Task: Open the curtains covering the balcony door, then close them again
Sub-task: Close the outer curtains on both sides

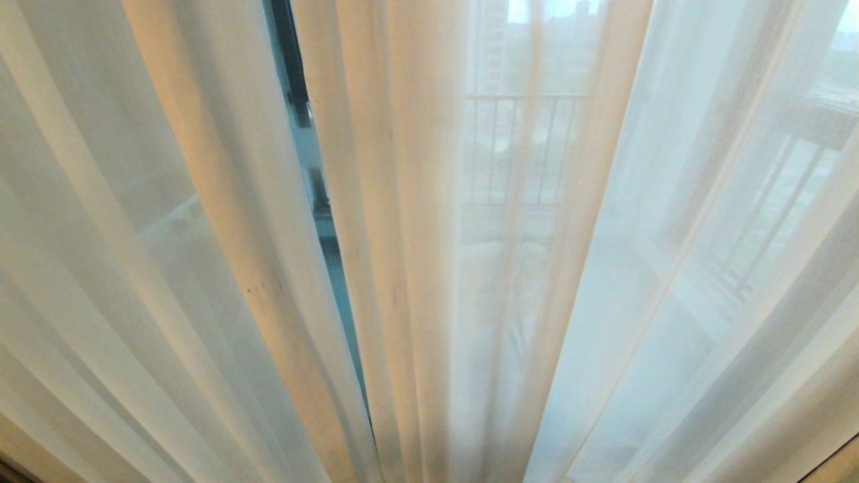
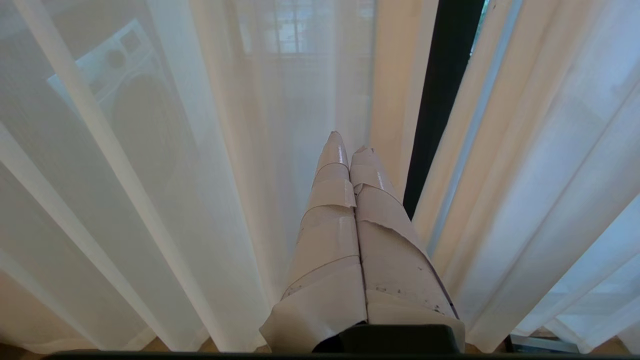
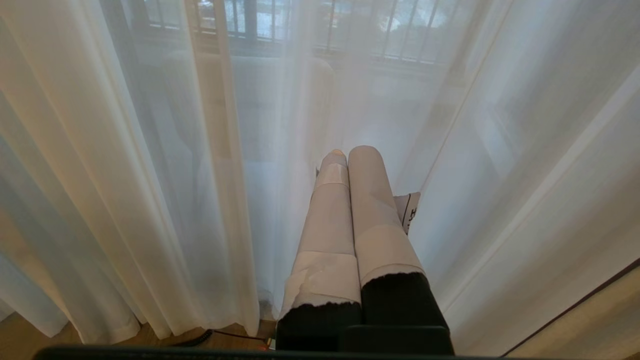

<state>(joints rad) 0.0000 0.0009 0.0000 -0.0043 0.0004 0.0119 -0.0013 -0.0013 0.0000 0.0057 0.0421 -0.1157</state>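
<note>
Curtains (image 1: 416,268) drawn almost fully across the balcony door (image 1: 295,87), sheer white pleats filling the head view. Parted only by a narrow slit left of centre, with a strip of dark frame and glass showing there. Behind the fabric, dimly: barred railing (image 1: 517,147) and pale buildings outside.

Neither arm visible from the head. Seen only from the left wrist: left hand (image 2: 350,145), tape-wrapped fingers pressed together, empty, pointing at the pleats just beside the dark frame upright (image 2: 445,90); a washing machine (image 2: 120,75) shadowed through the sheer. Seen only from the right wrist: right hand (image 3: 352,152), fingers likewise closed flat on each other and holding nothing, close before the sheer; a small white tag (image 3: 411,210) at its side with black lettering, too partial to read; a black cable (image 3: 220,335) on the wooden floor (image 3: 30,340) at the hem. Sheers hanging between both hands and the glass.
</note>
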